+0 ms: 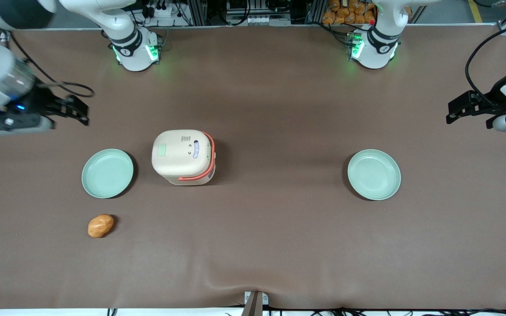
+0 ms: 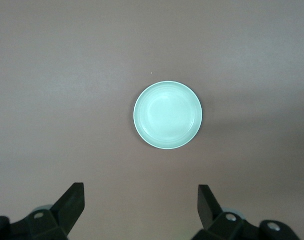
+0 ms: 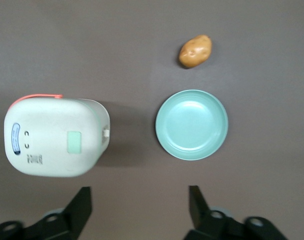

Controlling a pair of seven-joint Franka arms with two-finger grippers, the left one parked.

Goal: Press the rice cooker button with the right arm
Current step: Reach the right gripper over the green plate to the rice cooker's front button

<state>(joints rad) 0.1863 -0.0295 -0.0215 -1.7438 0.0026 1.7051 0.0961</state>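
Observation:
The rice cooker (image 1: pixel 183 156) (image 3: pixel 54 137) is cream with an orange-red handle band and stands on the brown table near its middle. A pale green panel and small markings show on its lid. The right arm's black gripper (image 1: pixel 77 109) (image 3: pixel 139 197) hangs high above the table toward the working arm's end, farther from the front camera than the cooker and well apart from it. Its two fingers stand wide open with nothing between them. From the wrist, the cooker and a green plate (image 3: pixel 191 124) lie below.
A pale green plate (image 1: pixel 107 173) sits beside the cooker toward the working arm's end. A brown potato (image 1: pixel 100 225) (image 3: pixel 195 51) lies nearer the front camera than that plate. A second green plate (image 1: pixel 374 174) (image 2: pixel 167 114) lies toward the parked arm's end.

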